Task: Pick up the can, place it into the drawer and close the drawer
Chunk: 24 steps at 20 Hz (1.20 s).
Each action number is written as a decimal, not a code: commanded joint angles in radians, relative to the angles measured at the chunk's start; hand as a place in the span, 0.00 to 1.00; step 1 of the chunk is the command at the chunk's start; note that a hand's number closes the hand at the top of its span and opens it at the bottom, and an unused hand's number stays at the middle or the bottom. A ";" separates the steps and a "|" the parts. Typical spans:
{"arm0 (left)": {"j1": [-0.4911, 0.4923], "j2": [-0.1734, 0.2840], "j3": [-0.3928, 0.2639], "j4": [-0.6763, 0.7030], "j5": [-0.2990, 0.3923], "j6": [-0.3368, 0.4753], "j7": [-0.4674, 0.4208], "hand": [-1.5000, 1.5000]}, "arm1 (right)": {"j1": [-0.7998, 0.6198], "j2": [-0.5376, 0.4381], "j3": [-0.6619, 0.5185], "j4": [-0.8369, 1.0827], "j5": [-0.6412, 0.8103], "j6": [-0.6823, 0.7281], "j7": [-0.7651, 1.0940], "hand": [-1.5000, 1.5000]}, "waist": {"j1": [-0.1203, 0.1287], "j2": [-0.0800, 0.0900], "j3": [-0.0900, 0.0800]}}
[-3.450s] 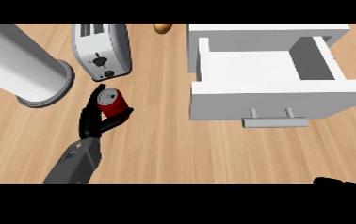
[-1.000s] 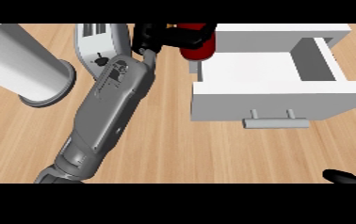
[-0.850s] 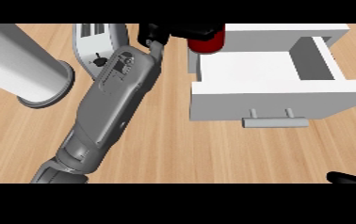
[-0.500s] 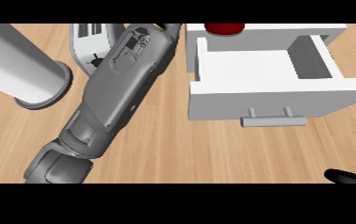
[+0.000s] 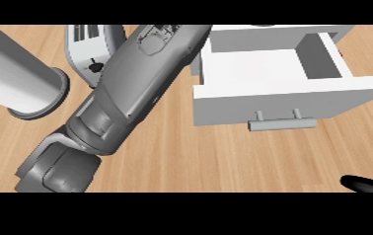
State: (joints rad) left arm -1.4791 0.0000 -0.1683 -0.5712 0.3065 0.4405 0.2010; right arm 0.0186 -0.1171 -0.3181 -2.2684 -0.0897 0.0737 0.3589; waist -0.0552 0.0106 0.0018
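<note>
The big grey left arm (image 5: 128,96) reaches up across the wooden worktop (image 5: 218,155) to the top edge of the view. Its hand is out of sight, so I cannot tell what it holds. The can does not show. The white drawer (image 5: 270,81) stands open beside the arm. A toaster (image 5: 91,51) is partly hidden behind the arm. A bit of the right hand (image 5: 358,183) pokes in at the bottom corner; I cannot tell if it is open.

white drawer (image 5: 270,76), grey forearm (image 5: 134,83), wood-grain counter (image 5: 218,155)
</note>
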 commanded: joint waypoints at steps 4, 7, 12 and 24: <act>-0.093 0.000 -0.085 0.128 0.086 0.058 -0.025 1.00 | -0.033 -0.018 -0.005 0.015 -0.008 0.000 0.011 0.00 | -0.024 0.005 0.001; -0.127 0.000 -0.090 0.186 0.080 0.096 -0.063 1.00 | -0.046 -0.027 0.004 0.026 -0.009 0.006 0.020 0.00 | -0.032 0.009 0.001; -0.084 0.000 -0.136 0.206 0.143 0.165 -0.114 0.00 | -0.069 -0.026 0.039 0.044 0.019 0.008 0.016 0.00 | -0.050 0.016 0.002; -0.110 0.000 -0.154 0.233 0.233 0.228 -0.148 0.00 | -0.128 -0.126 0.073 0.046 0.134 0.065 -0.066 0.00 | -0.055 0.016 0.002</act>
State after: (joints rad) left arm -1.6085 0.0002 -0.3136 -0.3272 0.5018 0.6474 0.0754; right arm -0.0885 -0.2054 -0.2562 -2.2225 0.0074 0.1132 0.3305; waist -0.1047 0.0274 0.0034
